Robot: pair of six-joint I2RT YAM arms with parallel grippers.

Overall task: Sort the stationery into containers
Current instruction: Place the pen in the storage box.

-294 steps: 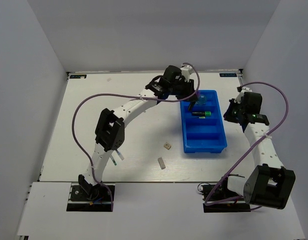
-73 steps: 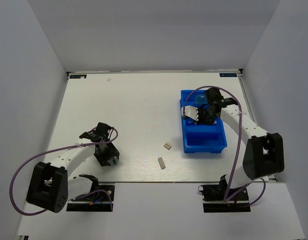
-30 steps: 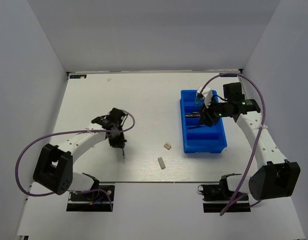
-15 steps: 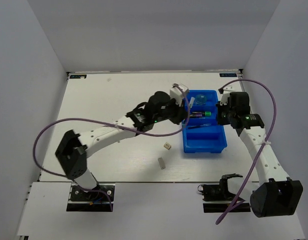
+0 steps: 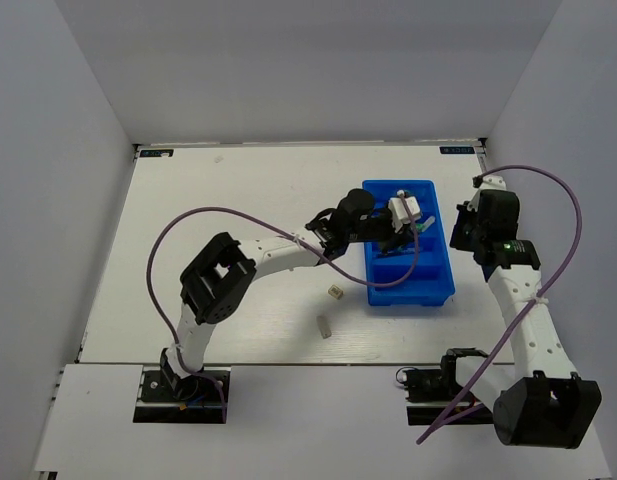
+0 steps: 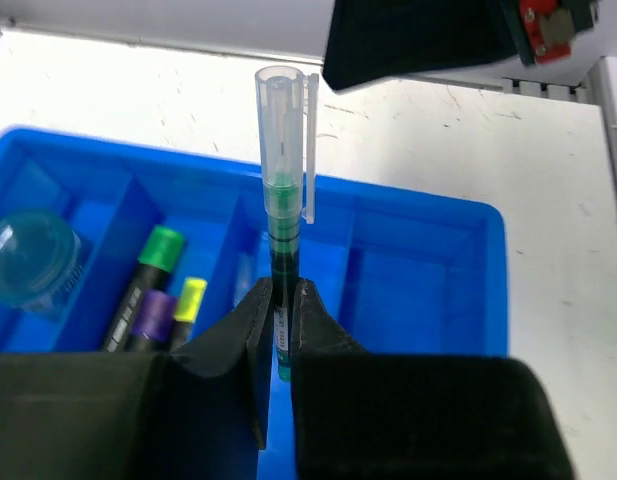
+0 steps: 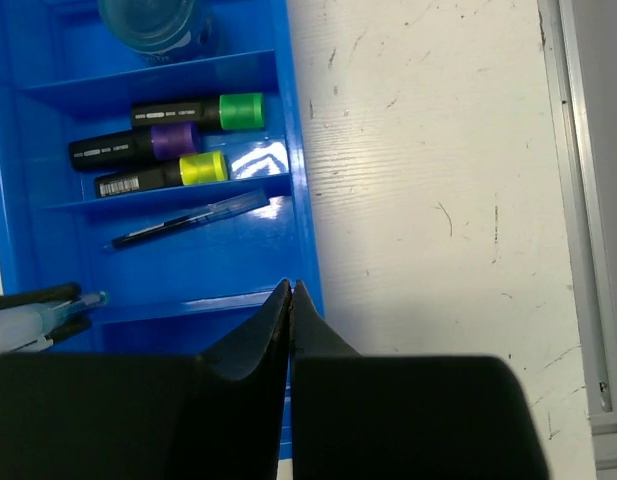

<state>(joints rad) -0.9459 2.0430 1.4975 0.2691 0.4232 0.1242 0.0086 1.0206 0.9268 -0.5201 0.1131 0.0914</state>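
"The blue tray [image 5: 413, 298], where is it?" my spotter asks.

"Right of centre on the white table [image 5: 238, 200], its long side running near to far. My left arm reaches in from the left. The left gripper [image 6: 278, 300] is clamped on a clear-capped pen [image 6: 281, 200], which sticks out past the fingertips, over the tray's middle. The right gripper [image 7: 290, 290] hangs at the tray's right rim, fingers pressed together on nothing."

"Which step, then?"

"Dropping this pen, I'd say. The far compartment has the blue round piece [image 7: 153, 20]. The next has three markers [image 7: 138, 145], with green, purple and yellow ends, and the one after holds a thin pen [image 7: 188, 220]. I judge mine belongs with that one. So the next move calls for lining up over that slot, lowering, then parting the fingers. A beige eraser [image 5: 335, 292] and a grey eraser [image 5: 324, 326] lie unsorted on the table, left of the tray's near end."

"Anything you can't see?"

"The pen's lower end shows green between my fingers. From above, the left gripper covers the tray's middle, so I cannot tell which compartment the pen hangs over. The right wrist view cuts off the tray's near end."
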